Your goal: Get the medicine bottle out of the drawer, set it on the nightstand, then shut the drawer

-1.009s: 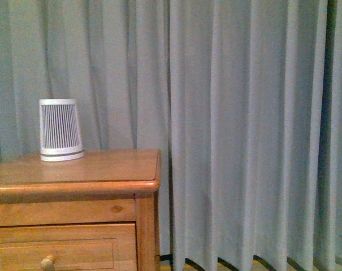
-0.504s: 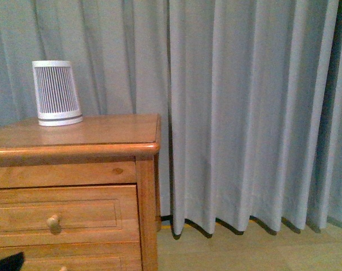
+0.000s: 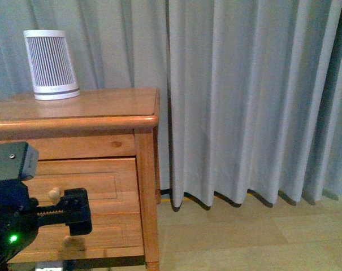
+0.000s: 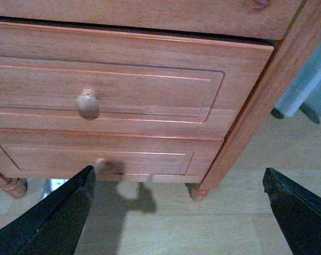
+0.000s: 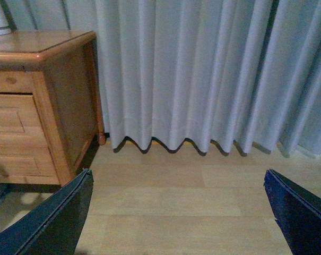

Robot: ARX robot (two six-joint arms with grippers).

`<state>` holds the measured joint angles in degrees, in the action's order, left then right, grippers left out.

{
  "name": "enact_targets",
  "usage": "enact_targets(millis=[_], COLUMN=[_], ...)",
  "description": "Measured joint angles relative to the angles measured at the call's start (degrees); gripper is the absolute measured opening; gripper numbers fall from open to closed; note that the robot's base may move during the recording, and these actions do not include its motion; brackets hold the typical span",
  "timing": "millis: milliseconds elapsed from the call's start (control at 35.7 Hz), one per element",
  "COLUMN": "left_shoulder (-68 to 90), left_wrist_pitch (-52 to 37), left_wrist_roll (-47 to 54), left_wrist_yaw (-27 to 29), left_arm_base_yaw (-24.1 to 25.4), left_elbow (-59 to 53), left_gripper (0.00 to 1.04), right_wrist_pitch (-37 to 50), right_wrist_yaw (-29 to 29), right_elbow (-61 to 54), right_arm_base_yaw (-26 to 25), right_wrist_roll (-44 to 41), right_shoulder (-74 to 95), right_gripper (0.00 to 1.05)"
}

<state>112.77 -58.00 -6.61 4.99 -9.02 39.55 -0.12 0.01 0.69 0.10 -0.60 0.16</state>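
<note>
The left claw (image 4: 178, 171) has just come into the lower left of the front view, spread wide, close to the drawer (image 3: 115, 185) and its knob (image 3: 53, 193). Pulling it open looks like the next job. The drawer looks shut, so the medicine bottle is hidden. The right claw (image 5: 177, 172) is wide too, holding nothing.

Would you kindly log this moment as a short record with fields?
nightstand: stands against the grey curtain; white ribbed cylinder on top
drawer: looks shut or nearly so; knob untouched
medicine bottle: not visible in any view
left end effector: open, empty, facing the drawer fronts
right end effector: open, empty, over the floor
</note>
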Motion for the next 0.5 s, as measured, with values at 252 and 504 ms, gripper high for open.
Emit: enact_targets(millis=[252, 504], left_shoulder=[10.27, 16.87], left_wrist_pitch=[-2.05, -3.06], left_wrist_roll=[6.14, 11.96], left_wrist_yaw=[-1.27, -3.17], left_arm_base_yaw=[2.8, 4.46], left_elbow=[10.45, 16.57], left_gripper=[0.98, 0.98], right_wrist_pitch=[0.0, 0.0], right_wrist_yaw=[0.0, 0.0], right_elbow=[0.0, 0.0], right_arm_base_yaw=[0.0, 0.0], right_wrist_roll=[0.0, 0.0], right_shoulder=[0.0, 0.0], right_gripper=[0.98, 0.98])
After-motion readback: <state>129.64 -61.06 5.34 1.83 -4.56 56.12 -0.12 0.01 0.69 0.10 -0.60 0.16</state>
